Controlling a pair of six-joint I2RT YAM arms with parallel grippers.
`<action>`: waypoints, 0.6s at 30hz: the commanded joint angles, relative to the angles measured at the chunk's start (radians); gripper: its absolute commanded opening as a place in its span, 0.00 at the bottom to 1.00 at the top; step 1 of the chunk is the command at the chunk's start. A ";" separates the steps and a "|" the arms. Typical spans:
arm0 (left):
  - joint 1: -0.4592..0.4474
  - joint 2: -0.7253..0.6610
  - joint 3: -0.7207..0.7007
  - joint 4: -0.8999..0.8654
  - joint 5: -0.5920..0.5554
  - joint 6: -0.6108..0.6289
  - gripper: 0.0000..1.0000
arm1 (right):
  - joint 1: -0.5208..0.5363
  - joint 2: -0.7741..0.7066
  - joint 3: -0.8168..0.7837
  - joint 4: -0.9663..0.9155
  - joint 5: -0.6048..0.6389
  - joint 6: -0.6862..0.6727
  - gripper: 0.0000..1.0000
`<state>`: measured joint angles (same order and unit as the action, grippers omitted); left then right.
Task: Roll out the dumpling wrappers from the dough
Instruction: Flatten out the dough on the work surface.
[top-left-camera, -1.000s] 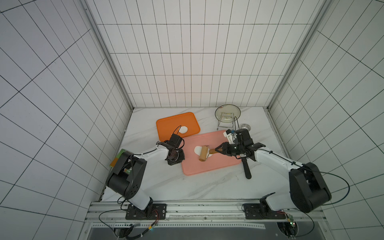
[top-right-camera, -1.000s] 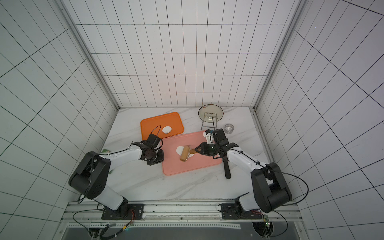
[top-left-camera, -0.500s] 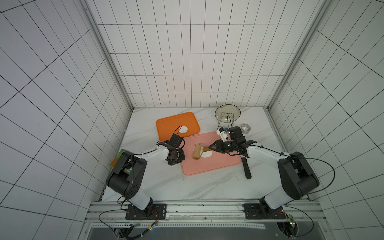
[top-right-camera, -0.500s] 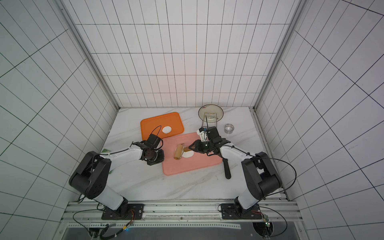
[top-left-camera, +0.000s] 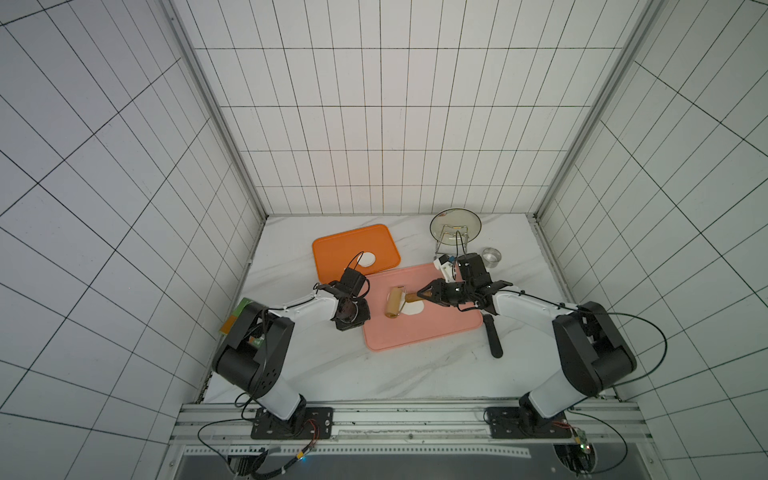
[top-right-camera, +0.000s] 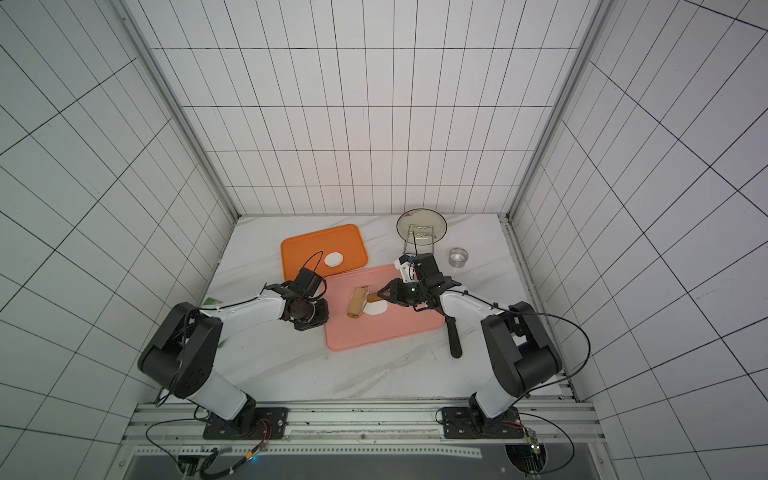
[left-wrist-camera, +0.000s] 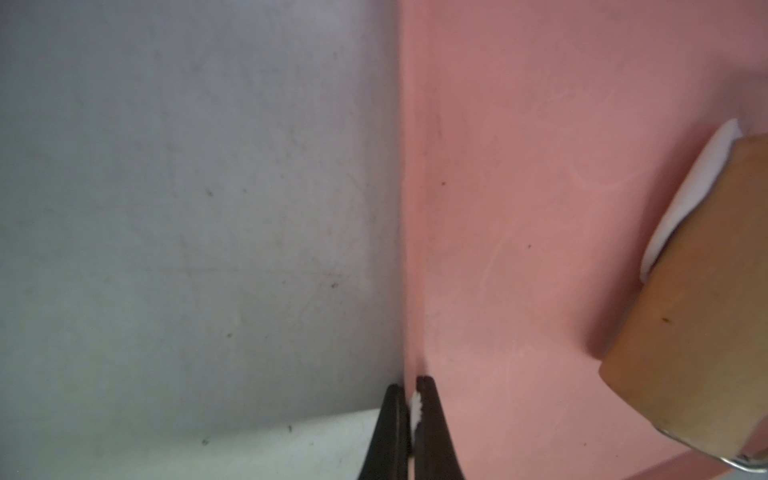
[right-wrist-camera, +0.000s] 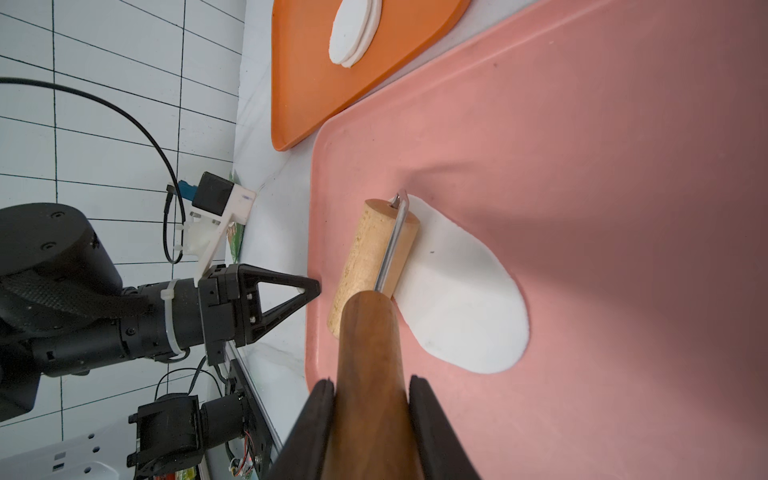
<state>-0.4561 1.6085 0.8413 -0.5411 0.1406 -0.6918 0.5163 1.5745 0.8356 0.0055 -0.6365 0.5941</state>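
Orange tray (top-left-camera: 338, 251) holds wrappers (top-left-camera: 367, 259); pink board (top-left-camera: 432, 328) holds dough (top-left-camera: 415, 308).
Right claw (right-wrist-camera: 372, 384) clamps roller (top-left-camera: 394, 302) over dough; left claw (left-wrist-camera: 409, 384) closed at board's edge.

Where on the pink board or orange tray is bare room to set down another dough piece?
Free: pink board strip between dough and its near edge; orange tray left of wrappers. Crowded: around roller and right pincer.

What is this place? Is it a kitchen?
It looks like a small robot test booth set up as a kitchen counter. White tiled walls close in a marble-look table, and the right gripper holds a wooden roller on dough on a pink mat.
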 joint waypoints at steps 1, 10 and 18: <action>0.014 0.064 -0.051 0.046 -0.030 -0.004 0.00 | -0.075 0.013 -0.110 -0.313 0.312 -0.037 0.00; 0.027 0.057 -0.060 0.047 -0.030 0.004 0.00 | -0.159 -0.137 -0.202 -0.419 0.370 -0.061 0.00; 0.027 0.049 -0.073 0.049 -0.030 0.005 0.00 | -0.190 -0.193 -0.225 -0.466 0.403 -0.074 0.00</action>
<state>-0.4366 1.5993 0.8204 -0.5140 0.1703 -0.6903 0.3721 1.3304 0.6891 -0.1619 -0.5976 0.5591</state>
